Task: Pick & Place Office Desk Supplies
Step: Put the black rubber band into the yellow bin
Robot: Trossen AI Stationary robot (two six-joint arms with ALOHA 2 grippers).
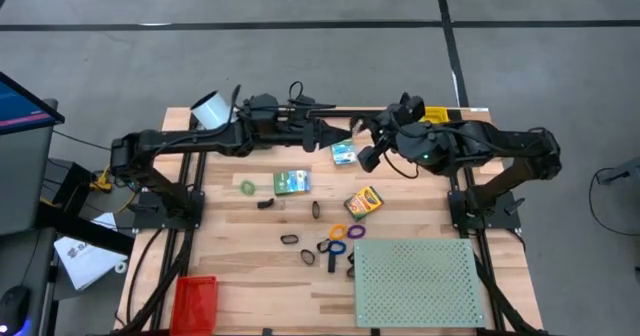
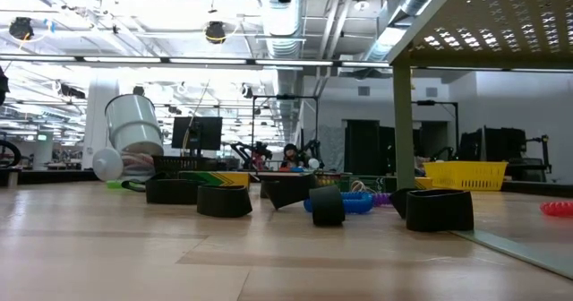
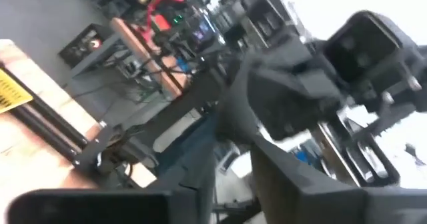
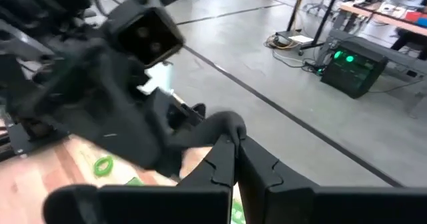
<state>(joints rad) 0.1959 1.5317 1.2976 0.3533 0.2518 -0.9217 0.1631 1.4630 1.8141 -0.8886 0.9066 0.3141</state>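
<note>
A black folded clip (image 2: 439,210) is seen closest in the low view, standing on the pale wooden table (image 1: 240,266) beside the edge of the large pale green perforated board (image 1: 418,282). More black clips (image 1: 290,239) and thin orange, purple and blue rings (image 1: 340,233) are scattered on the boards just beside that board's far-left corner. The yellow-orange crayon box (image 1: 363,202) lies flat near the table's middle, with a green box (image 1: 292,182) to its left and a single green ring (image 1: 247,187) further left. A second small green box (image 1: 344,154) is found at the far side, between the two grippers.

Both arms are raised over the far edge, their tips close together. The right gripper (image 4: 235,144) is pressed together with a black band held in its fingertips. The left gripper (image 1: 328,133) is slightly open. A red tray (image 1: 195,303) sits at the near-left corner, and a white cylinder (image 1: 212,109) at the far left.
</note>
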